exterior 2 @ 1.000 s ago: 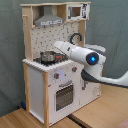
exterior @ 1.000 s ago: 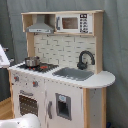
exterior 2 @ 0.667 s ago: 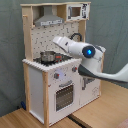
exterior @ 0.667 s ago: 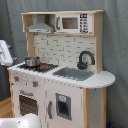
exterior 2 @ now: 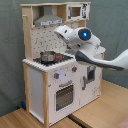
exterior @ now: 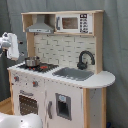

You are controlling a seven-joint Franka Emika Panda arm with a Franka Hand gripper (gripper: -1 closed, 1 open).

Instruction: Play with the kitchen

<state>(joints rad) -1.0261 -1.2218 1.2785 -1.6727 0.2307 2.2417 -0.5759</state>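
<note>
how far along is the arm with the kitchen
Nothing on the kitchen looks changed yet: the pot sits on the hob and the oven door is shut. In hand: the arm hangs above the counter near the hob. Left: actually touching or moving something.

Grey curtain [exterior: 117, 55] hangs as backdrop in both exterior views — wooden tabletop [exterior 2: 107, 107] below.

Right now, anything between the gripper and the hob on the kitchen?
Nothing visible blocks it. The gripper hangs beside the kitchen above the hob end, with open air below it. Only a small metal pot sits on the hob itself, seen in both exterior views.
</note>
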